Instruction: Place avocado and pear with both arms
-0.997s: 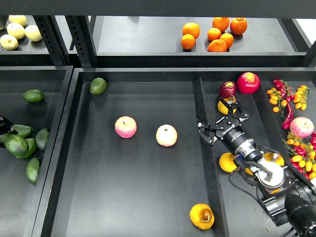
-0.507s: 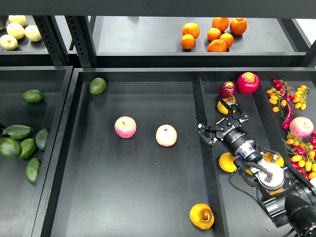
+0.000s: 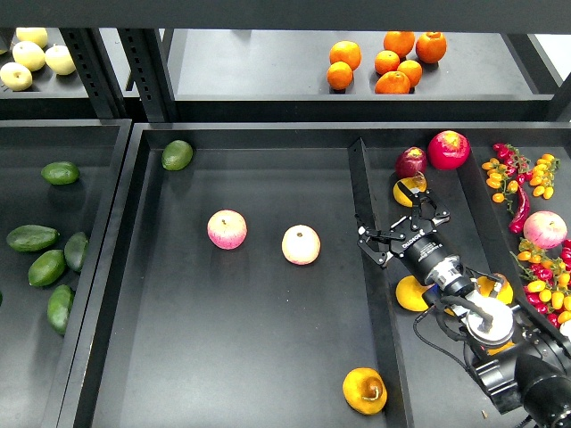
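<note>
The pear [image 3: 365, 390], yellow-orange with a dark brownish hollow, lies at the front right of the big middle tray [image 3: 241, 357]. My right gripper [image 3: 397, 220] is open and empty, low over the right tray just right of the divider [image 3: 361, 196], well behind the pear. The dark glossy avocado is out of view. Several paler avocados [image 3: 46, 267] lie in the left tray, and a rounder green fruit [image 3: 177, 154] sits in the middle tray's back left corner. My left gripper is out of view.
Two pink-and-yellow apples [image 3: 227, 229] [image 3: 301, 244] lie mid tray. Red apples [image 3: 448, 149], yellow fruit [image 3: 412, 292], chillies and small tomatoes [image 3: 513, 183] crowd the right tray. Oranges [image 3: 393, 62] and pale apples [image 3: 31, 55] sit on the back shelf.
A dark avocado at the left edge, with a black part beside it, slid down-left and left the view. The right gripper has barely moved.
</note>
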Controlling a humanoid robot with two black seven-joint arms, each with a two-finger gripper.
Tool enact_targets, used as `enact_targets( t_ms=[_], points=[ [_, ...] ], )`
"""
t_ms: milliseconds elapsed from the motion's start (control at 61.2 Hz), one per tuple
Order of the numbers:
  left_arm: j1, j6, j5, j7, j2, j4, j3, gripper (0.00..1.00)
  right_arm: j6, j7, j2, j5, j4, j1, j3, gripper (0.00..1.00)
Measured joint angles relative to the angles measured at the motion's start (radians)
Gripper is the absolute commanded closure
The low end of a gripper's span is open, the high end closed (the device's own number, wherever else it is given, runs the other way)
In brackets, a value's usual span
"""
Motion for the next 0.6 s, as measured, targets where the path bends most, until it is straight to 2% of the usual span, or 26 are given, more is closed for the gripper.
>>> enact_targets(
  t_ms=[605],
  points=[
    [0.031, 0.0, 0.001, 0.0, -0.047, 0.075, 0.01, 0.72, 0.0, 0.0, 0.0, 0.0, 0.001, -0.002, 0.0, 0.01]
  ],
)
